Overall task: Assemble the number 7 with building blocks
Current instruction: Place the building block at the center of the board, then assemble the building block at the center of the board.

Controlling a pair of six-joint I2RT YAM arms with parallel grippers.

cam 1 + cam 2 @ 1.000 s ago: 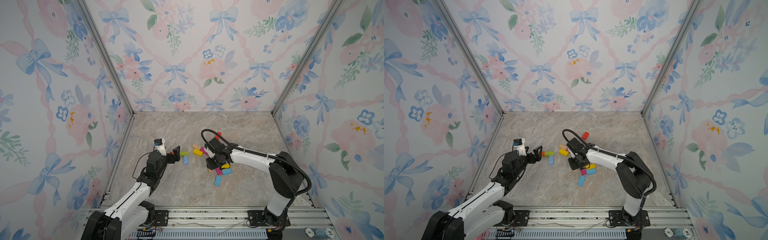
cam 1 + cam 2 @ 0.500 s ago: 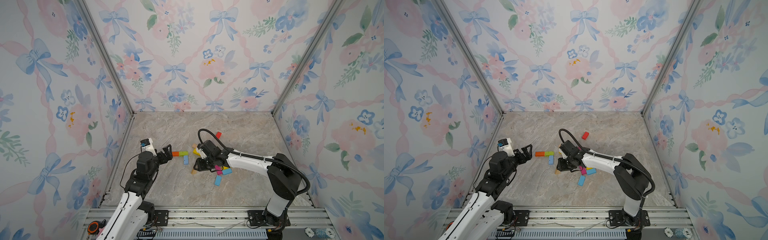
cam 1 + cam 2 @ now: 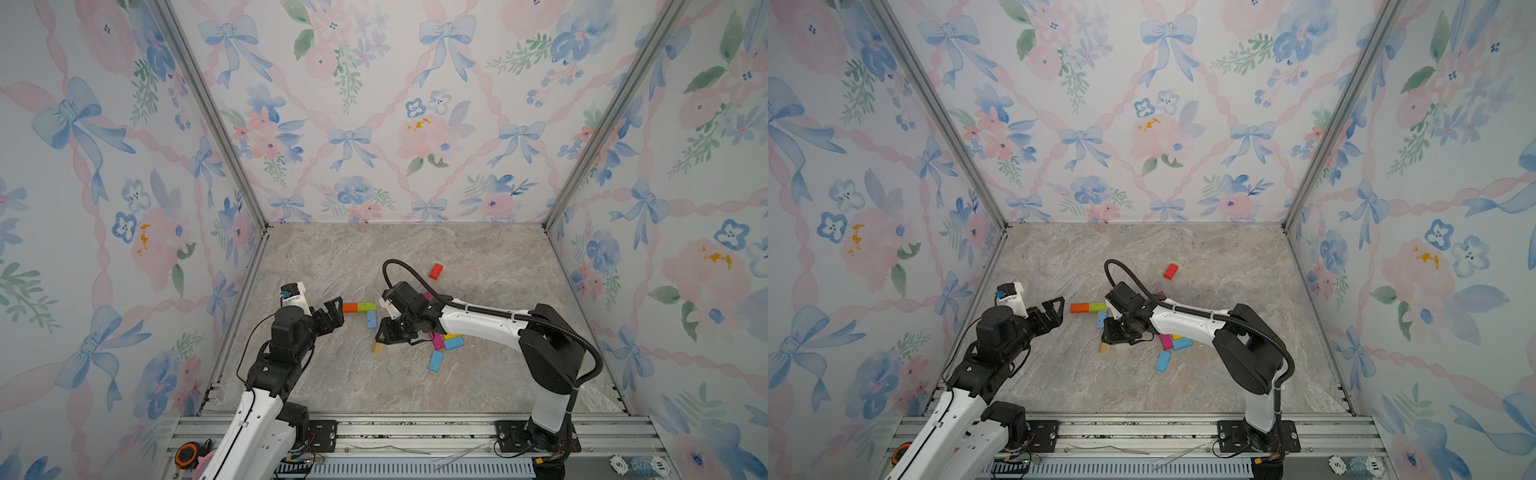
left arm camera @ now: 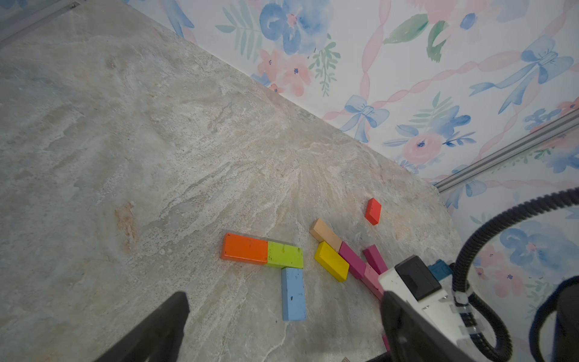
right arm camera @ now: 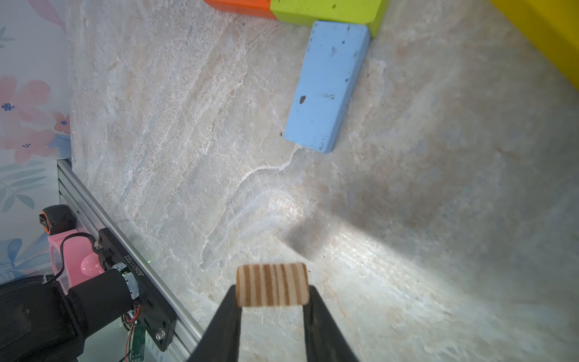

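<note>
The right gripper [image 5: 272,296] is pinched almost shut on a plain wood block [image 5: 272,284], holding it over the table [image 5: 407,219] near the blue block [image 5: 327,84]. That one touches the green block [image 5: 326,11], which sits end to end with the orange block [image 5: 238,4]. The left gripper [image 3: 336,312] gapes wide and empty just beside the orange end, a loose heap of blocks [image 3: 453,343] lies under the right arm, and a red block [image 3: 436,270] lies well apart.

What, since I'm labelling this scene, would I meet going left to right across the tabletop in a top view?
Left pincer → orange block → green block → plain wood block → red block. The other blocks overlap these, so they are left out.
</note>
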